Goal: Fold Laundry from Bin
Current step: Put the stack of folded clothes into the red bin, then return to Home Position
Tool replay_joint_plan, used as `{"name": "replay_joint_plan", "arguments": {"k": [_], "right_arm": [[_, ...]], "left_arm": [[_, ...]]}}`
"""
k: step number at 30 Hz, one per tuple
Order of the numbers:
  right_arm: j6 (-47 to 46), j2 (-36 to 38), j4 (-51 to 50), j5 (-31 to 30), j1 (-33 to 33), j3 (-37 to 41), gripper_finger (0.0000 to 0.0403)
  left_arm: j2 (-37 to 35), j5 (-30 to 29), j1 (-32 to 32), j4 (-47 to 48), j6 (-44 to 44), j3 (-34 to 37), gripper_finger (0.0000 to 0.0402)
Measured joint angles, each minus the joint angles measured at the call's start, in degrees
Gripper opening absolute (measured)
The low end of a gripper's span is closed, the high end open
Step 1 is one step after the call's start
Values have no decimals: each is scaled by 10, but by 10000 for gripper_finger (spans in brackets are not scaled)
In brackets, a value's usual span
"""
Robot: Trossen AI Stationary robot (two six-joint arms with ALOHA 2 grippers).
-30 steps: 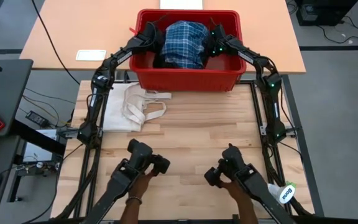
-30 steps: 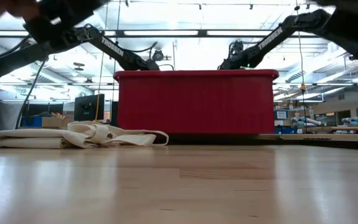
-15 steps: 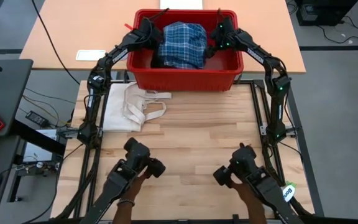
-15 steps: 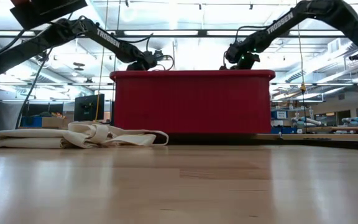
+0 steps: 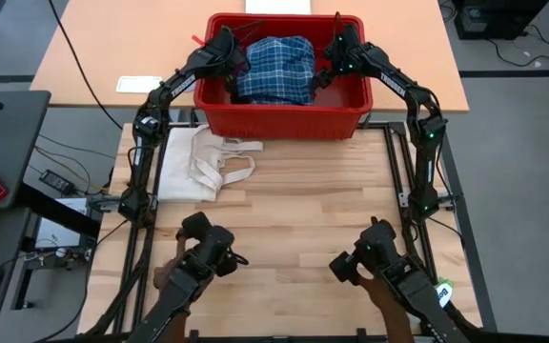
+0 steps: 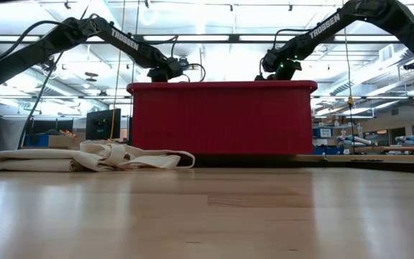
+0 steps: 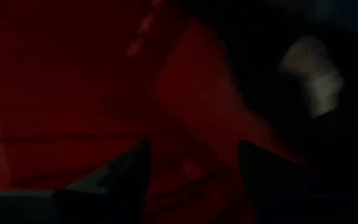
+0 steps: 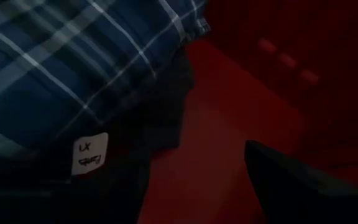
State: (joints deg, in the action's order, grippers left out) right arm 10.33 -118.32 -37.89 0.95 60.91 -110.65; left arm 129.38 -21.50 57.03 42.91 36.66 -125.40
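Inside red plastic bin point(image 5: 284, 118): rumpled plaid shirt point(image 5: 273, 67) (soft, heaped).

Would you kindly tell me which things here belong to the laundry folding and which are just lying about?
Part of the job:
plaid shirt
dark garment beneath it
red bin
left gripper
right gripper
cream cloth with strap loops

Lying about:
white card

A bright red bin point(image 5: 284, 119) holds a blue-and-white plaid shirt point(image 5: 274, 67); the cloth point(image 5: 203, 162) beside is cream-white.
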Motion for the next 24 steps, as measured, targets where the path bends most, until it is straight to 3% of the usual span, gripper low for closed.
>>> {"name": "replay_joint_plan", "arguments": {"k": [3, 12, 19, 21, 24], "right_arm": [[-3, 0, -1, 2, 2, 0, 268], [-2, 46, -1, -1, 14, 0, 268], [-14, 90, 17, 4, 17, 0, 268], [-40, 114, 8, 21, 17, 0, 268], [-59, 160, -5, 72, 13, 0, 268]], "left_arm": [[-7, -34, -5, 13, 0, 0, 245], [-75, -18, 9, 33, -87, 0, 229], [-108, -62, 9, 68, -45, 0, 210], [-123, -34, 5, 90, -93, 2, 206], [-168, 85, 4, 106, -176, 0, 198]]}}
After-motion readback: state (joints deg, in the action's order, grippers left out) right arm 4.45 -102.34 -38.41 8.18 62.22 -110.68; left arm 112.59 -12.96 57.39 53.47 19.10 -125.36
